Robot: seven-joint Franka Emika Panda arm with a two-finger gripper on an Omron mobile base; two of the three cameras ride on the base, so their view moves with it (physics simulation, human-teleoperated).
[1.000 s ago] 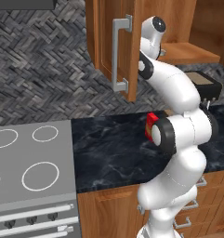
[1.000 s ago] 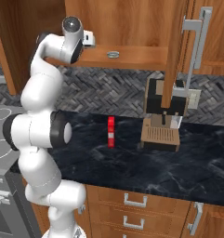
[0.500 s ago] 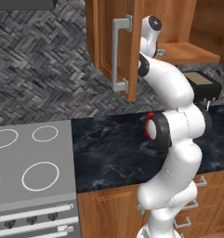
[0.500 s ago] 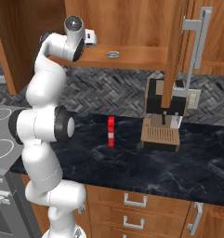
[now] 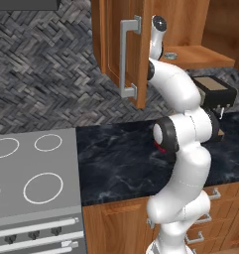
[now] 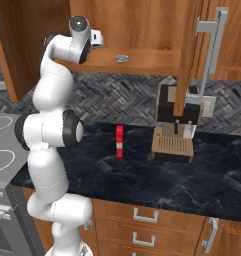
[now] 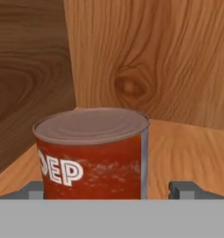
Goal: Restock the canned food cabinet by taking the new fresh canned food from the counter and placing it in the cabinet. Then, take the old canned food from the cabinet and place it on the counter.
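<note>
In the hand view the old canned food (image 7: 92,153), an upright orange-red can with a pale top, stands on the wooden shelf in the cabinet's back corner. My gripper (image 7: 108,189) is open, one tip on each side of the can, with a gap at the right tip. From the right base view my hand (image 6: 94,37) reaches into the cabinet (image 6: 142,62) at shelf height. The new fresh canned food (image 6: 122,59), a flat silver tin, lies on the shelf to its right; the tin (image 5: 170,55) also shows from the left. The black counter (image 6: 142,175) lies below.
The cabinet door (image 6: 189,50) with its grey bar handle (image 6: 212,45) hangs open. A red carton (image 6: 119,141) and a coffee machine (image 6: 177,120) stand on the counter. The stove (image 5: 31,173) sits at the left, drawers (image 6: 142,217) below.
My hand has edged a little further into the cabinet and the elbow has shifted slightly. The tin on the shelf has stayed put.
</note>
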